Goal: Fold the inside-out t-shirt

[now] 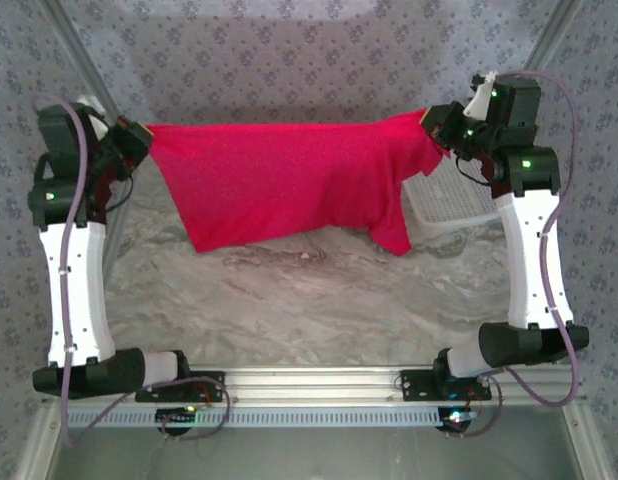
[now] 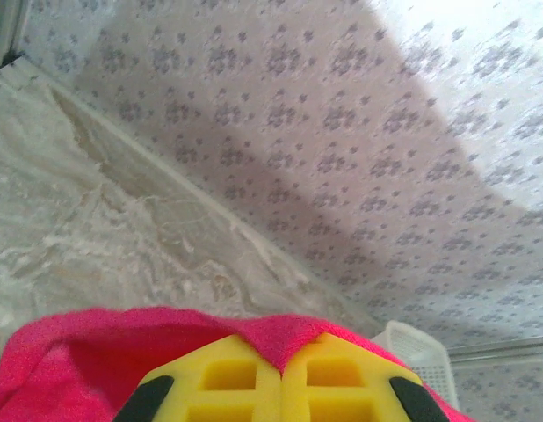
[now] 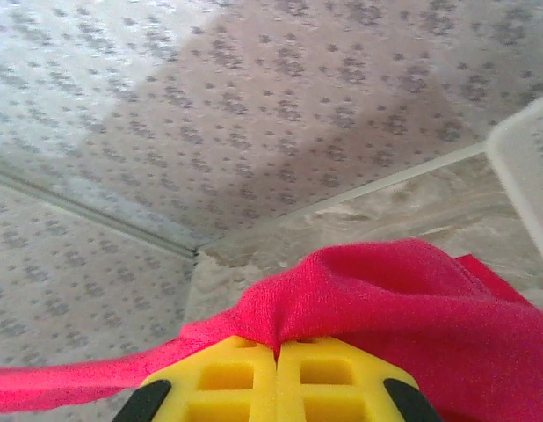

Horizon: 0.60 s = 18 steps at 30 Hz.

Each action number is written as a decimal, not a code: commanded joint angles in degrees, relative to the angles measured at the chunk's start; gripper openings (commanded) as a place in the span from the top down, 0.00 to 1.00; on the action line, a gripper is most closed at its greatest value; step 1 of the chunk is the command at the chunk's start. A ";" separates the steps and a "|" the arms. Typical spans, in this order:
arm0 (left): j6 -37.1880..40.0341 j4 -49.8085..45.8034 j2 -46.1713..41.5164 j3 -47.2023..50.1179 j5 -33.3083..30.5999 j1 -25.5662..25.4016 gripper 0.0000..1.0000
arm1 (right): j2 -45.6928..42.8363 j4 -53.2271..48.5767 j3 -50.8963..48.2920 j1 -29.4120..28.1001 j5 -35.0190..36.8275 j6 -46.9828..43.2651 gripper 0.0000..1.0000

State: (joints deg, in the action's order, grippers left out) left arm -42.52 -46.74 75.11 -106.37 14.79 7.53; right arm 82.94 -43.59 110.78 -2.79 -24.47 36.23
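Observation:
The inside-out t-shirt (image 1: 289,180), bright red, hangs stretched in the air between both arms, its top edge taut and its lower edge drooping toward the table. My left gripper (image 1: 141,137) is shut on the shirt's left top corner; in the left wrist view its yellow fingers (image 2: 228,378) meet with red cloth (image 2: 285,338) pinched between them. On the other side, my right gripper (image 1: 431,120) is shut on the right top corner. In the right wrist view the shirt (image 3: 377,299) bunches over the closed yellow fingers (image 3: 329,374).
A white plastic mesh basket (image 1: 449,205) sits on the table at the right, partly behind the shirt and the right arm; its corner shows in the left wrist view (image 2: 416,347). Patterned walls enclose the marbled table (image 1: 309,300) on three sides.

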 commanded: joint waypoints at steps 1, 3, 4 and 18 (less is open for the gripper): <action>0.51 0.06 -0.03 -8.80 6.25 4.84 1.00 | -1.28 2.91 5.28 1.15 -5.88 0.36 1.00; 0.36 0.22 0.32 -12.54 9.10 7.03 1.00 | -3.93 6.50 5.82 1.14 -9.04 0.26 1.00; 0.08 0.22 0.31 -14.45 10.21 8.14 1.00 | -6.03 8.42 5.41 1.18 -9.93 0.26 1.00; 0.75 -3.20 2.95 -33.03 11.25 13.65 1.00 | -18.91 7.27 4.60 1.22 -0.11 -9.78 1.00</action>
State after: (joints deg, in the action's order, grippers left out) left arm -42.50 -49.54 75.64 -141.08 27.46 20.32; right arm 59.48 -35.27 117.27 -2.15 -29.06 29.17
